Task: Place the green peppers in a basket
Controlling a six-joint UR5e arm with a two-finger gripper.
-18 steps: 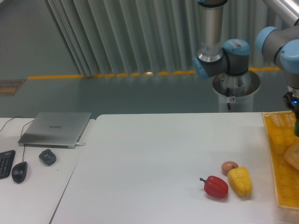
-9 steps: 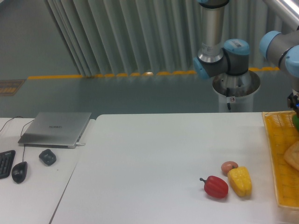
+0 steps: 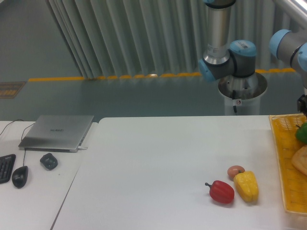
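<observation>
Green pepper (image 3: 301,133) sits inside the yellow mesh basket (image 3: 284,158) at the bench's right edge, only a sliver visible at frame border; looks resting on or against the basket contents, can't confirm full contact. End effector (image 3: 303,103) mostly cut off by the frame just above the pepper; fingers not visible, so can't tell whether it grips or has let go. Judgement: task nearly done, pepper is over/in basket; what's left is release (if not done) and retreat. Red pepper (image 3: 221,191), yellow pepper (image 3: 246,186) and a small brownish item (image 3: 235,171) lie together near the bench's front right, well apart from the basket, untouched.
</observation>
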